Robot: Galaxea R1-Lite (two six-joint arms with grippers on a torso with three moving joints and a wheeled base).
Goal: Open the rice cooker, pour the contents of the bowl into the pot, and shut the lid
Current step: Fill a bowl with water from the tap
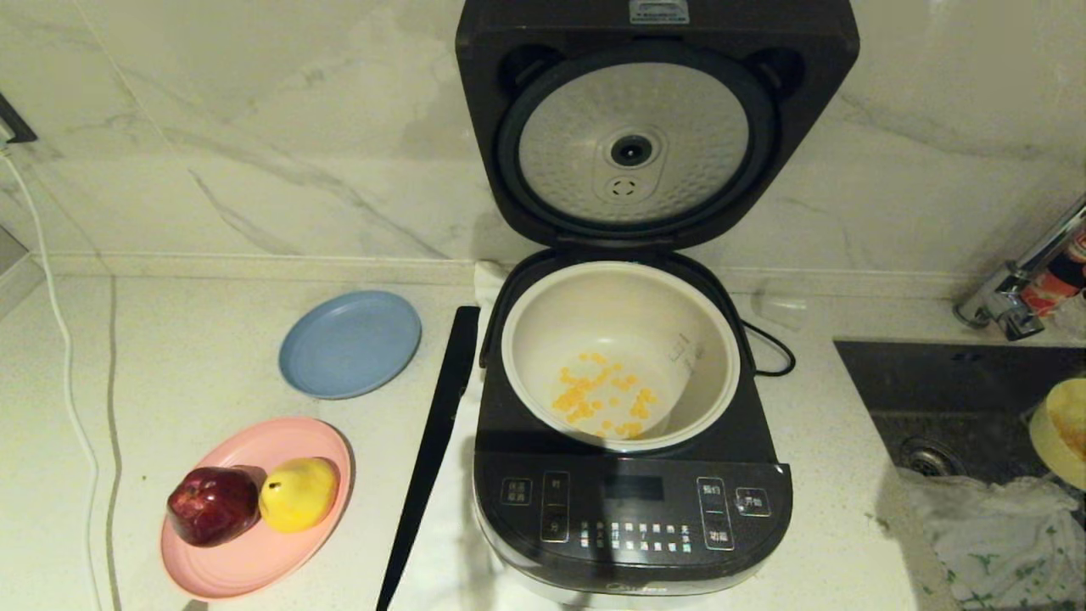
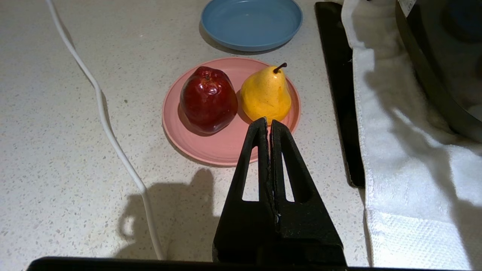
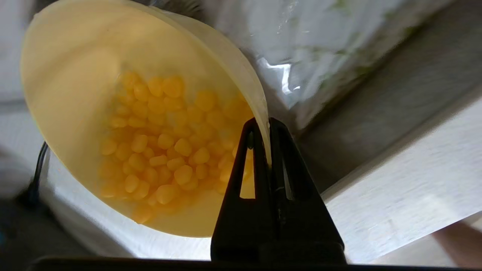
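Note:
The rice cooker (image 1: 632,509) stands in the middle of the counter with its lid (image 1: 653,127) swung up and the silver underside facing me. Inside it, the cream pot (image 1: 619,352) holds a scatter of yellow kernels (image 1: 604,395) on its bottom. At the far right edge, over the sink, hangs the tilted pale yellow bowl (image 1: 1060,433). My right gripper (image 3: 264,124) is shut on the rim of the bowl (image 3: 75,94), which holds many kernels (image 3: 165,146). My left gripper (image 2: 268,122) is shut and empty, low over the counter by the pink plate.
A pink plate (image 1: 246,552) carries a red apple (image 1: 212,505) and a yellow pear (image 1: 297,492); a blue plate (image 1: 349,344) lies behind it. A black strip (image 1: 433,450) lies left of the cooker. The sink (image 1: 959,399), faucet (image 1: 1018,288) and a plastic bag are on the right.

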